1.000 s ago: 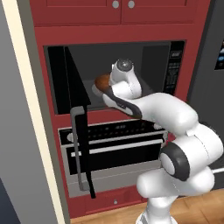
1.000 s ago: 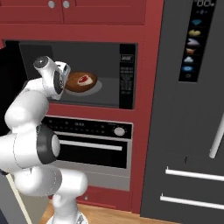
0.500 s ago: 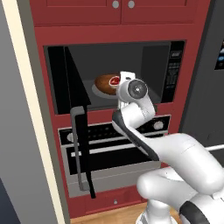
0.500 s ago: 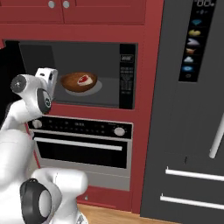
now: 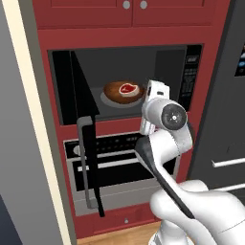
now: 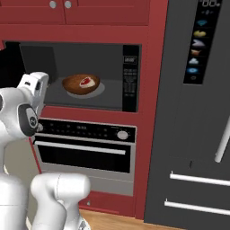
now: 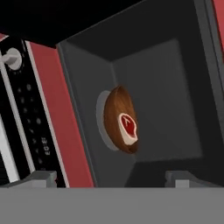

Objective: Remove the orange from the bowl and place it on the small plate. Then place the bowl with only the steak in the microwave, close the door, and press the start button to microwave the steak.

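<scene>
- Progress: the bowl (image 5: 124, 92) sits inside the microwave (image 6: 81, 47) on its round turntable, carrying only the steak (image 6: 88, 81); no orange lies in it, so the fruit's removal and the loading step appear done.
- Remaining: the door (image 5: 83, 103) stands swung open to the left, its vertical bar handle toward the room; closing it and pressing start on the right-hand button panel (image 6: 130, 83) are judged still to do.
- Hand: the hand (image 7: 111, 177) is empty, its fingertips (image 7: 37, 178) set wide apart.
- Relation: bowl and steak lie beyond the hand, deeper in the cavity and well apart from it; the hand hangs just outside the opening.
</scene>
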